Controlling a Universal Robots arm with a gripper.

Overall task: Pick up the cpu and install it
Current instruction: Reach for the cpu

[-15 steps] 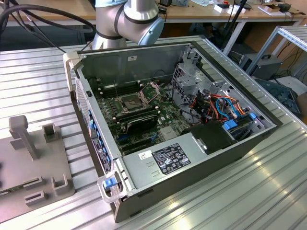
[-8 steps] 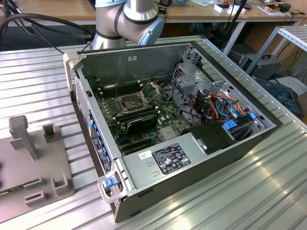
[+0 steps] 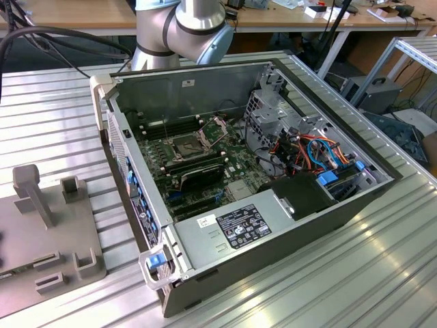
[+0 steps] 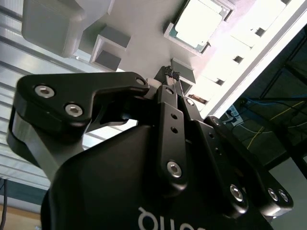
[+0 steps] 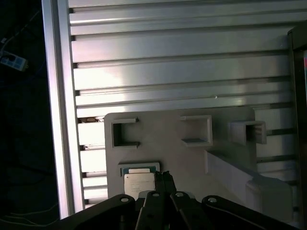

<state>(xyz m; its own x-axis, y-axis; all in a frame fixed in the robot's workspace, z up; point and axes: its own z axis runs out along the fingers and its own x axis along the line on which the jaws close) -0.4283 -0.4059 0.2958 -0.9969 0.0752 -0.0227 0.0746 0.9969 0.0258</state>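
The cpu [image 5: 138, 181], a small silver-grey square chip, lies flat in a shallow nest on the grey fixture plate [image 5: 163, 129]; it also shows in the second wrist view as the cpu [image 4: 198, 23]. My gripper [image 5: 162, 174] hangs above the plate, its tips beside the chip's edge and apart from it. The black fingers [image 4: 169, 108] are pressed together with nothing between them, so the gripper [image 4: 170, 73] is shut and holds nothing. In the exterior view the open computer case [image 3: 321, 225] shows the motherboard's dark socket [image 3: 186, 144] with its metal frame hinged up.
The fixture plate [image 3: 48, 229] lies on the ribbed aluminium table at the exterior view's left, with raised blocks and an upright post [image 3: 31, 191]. Inside the case are a long black card [image 3: 200, 173], a power supply [image 3: 239, 225] and cable bundles [image 3: 311, 154]. The table edge [image 5: 60, 105] runs close to the plate.
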